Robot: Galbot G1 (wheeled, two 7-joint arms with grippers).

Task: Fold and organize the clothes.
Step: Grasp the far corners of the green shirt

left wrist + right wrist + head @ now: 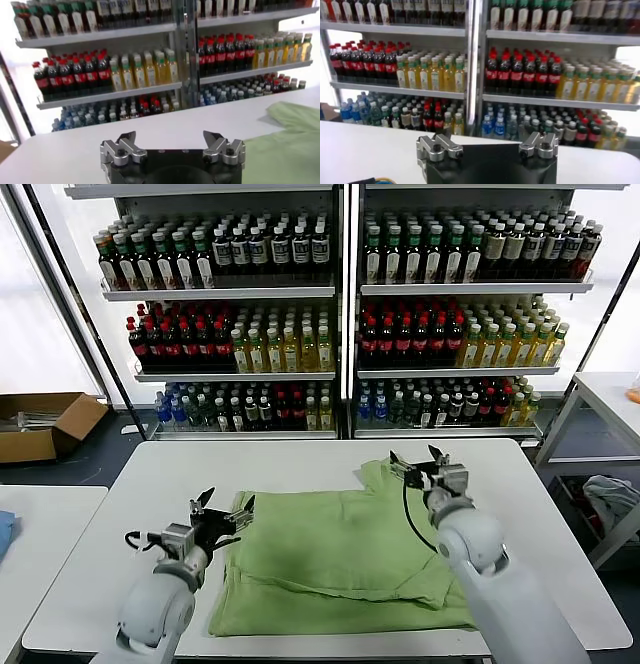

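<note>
The light yellow-green shirt [335, 559] lies flat on the white table [300, 469], in the middle and toward the near edge. It shows only plain fabric, and one layer is folded over another, so a lower layer sticks out along the near edge. One sleeve part [385, 484] reaches toward the far right.

The left gripper [224, 517] is just over the left edge of the shirt. Its fingers are spread wide apart and hold nothing; in the left wrist view [172, 145] the gap between them is empty, with the shirt [287, 145] off to one side.

The right gripper [420, 467] is above the far right part of the shirt, by the sleeve. Its fingers are also wide apart and empty [487, 145].

Behind the table stand shelves full of drink bottles [340, 314]. A cardboard box [40, 424] is on the floor at the far left.
</note>
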